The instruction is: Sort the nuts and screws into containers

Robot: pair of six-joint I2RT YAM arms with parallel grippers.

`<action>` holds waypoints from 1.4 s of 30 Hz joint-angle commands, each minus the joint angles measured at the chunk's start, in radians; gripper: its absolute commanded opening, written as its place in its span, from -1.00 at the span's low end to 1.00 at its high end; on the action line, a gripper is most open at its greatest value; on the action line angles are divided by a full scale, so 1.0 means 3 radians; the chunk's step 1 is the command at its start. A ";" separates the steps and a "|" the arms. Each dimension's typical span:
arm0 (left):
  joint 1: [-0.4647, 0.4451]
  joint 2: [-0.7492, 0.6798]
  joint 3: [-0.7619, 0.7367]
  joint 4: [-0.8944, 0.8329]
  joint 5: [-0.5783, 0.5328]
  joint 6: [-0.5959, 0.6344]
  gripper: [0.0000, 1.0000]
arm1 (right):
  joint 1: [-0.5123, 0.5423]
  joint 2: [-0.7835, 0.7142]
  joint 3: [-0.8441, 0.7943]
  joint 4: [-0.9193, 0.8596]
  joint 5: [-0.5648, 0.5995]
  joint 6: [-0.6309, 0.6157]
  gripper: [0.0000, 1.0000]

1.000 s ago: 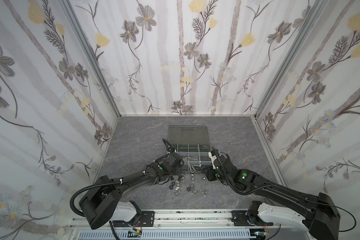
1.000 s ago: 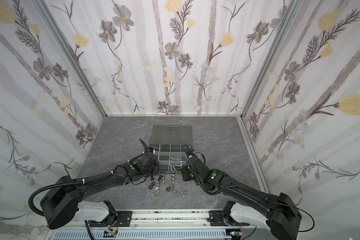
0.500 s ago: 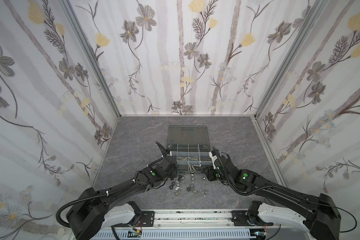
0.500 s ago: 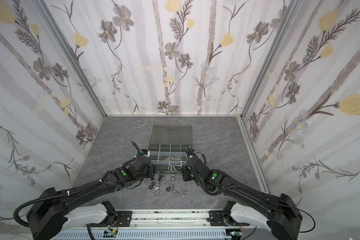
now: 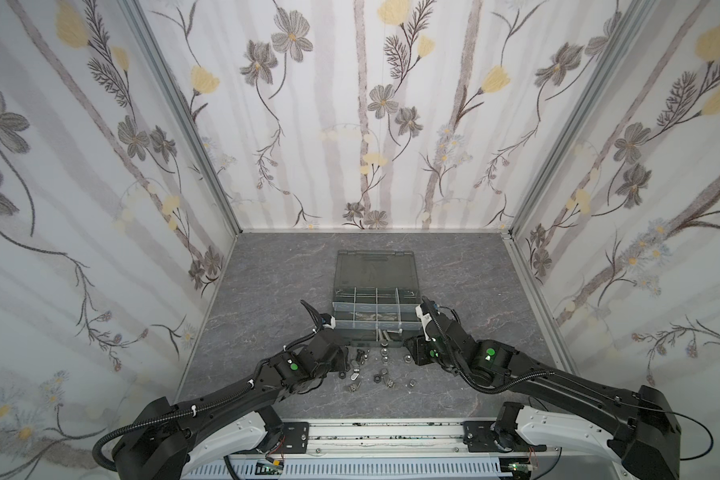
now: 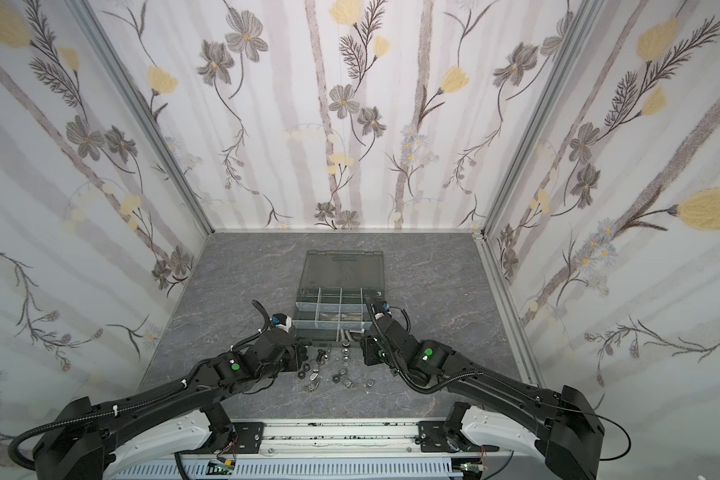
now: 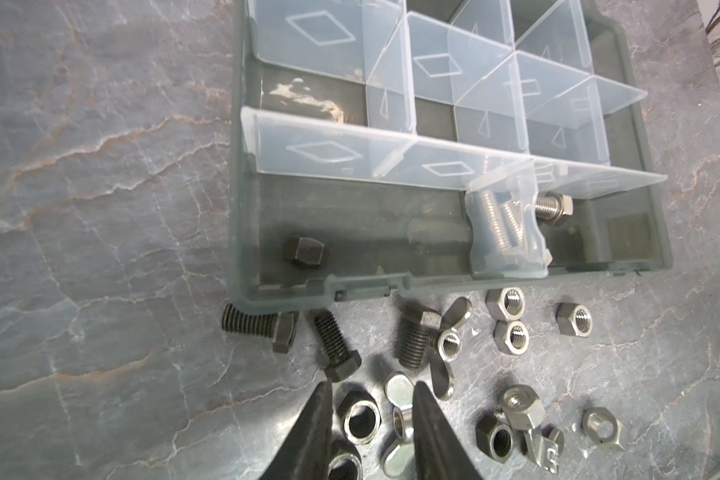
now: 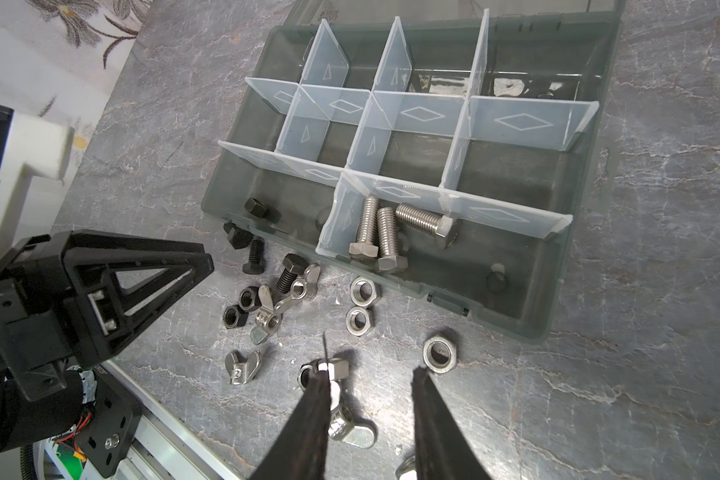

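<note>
The table (image 5: 267,291) is a grey slab veined like marble, closed in on three sides by walls (image 5: 350,124) papered with pale stripes and grey and yellow flowers. Near its middle sits the organizer box (image 5: 364,309), its long side running across the table and its smoky lid (image 5: 375,268) folded open toward the back wall. Pale dividers (image 7: 391,162) cut the box into compartments. In the front row, just past a short divider, lie three silver screws (image 8: 385,232). Two are side by side with heads at the front wall and shanks pointing back, and the third is slanted behind them, near the long divider. A single black piece (image 7: 306,251) lies in the front left corner compartment, and whether it is a nut or a screw, and any long axis it has, is hard to read. Outside, close to the front wall, three black screws (image 7: 333,345) lie on the table: one along the wall, one with its shank toward the box, one with its head toward the box. Around them are scattered nuts (image 7: 512,336), hex and winged, silver and black, between the two arms. The left gripper (image 7: 373,388) is low over this scatter with jaws apart and a wing nut (image 7: 400,419) between them; I cannot tell whether they touch it. The right gripper (image 8: 371,370) also has its jaws apart, with a silver wing nut between them and one finger over a silver nut (image 8: 335,368).
</note>
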 commanded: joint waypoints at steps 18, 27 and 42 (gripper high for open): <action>-0.0217 0.0419 -0.0020 -0.0035 -0.0040 -0.0178 -0.31 | 0.0002 -0.0002 -0.0127 0.0129 0.0081 0.0097 -0.31; -0.0219 0.0622 0.0095 -0.0035 -0.0050 -0.0099 -0.31 | 0.0001 0.0049 -0.0144 0.0170 0.0080 0.0102 -0.30; -0.0272 0.0859 0.0223 -0.0119 -0.0101 -0.0047 -0.31 | -0.0008 0.0036 -0.0182 0.0190 0.0076 0.0100 -0.30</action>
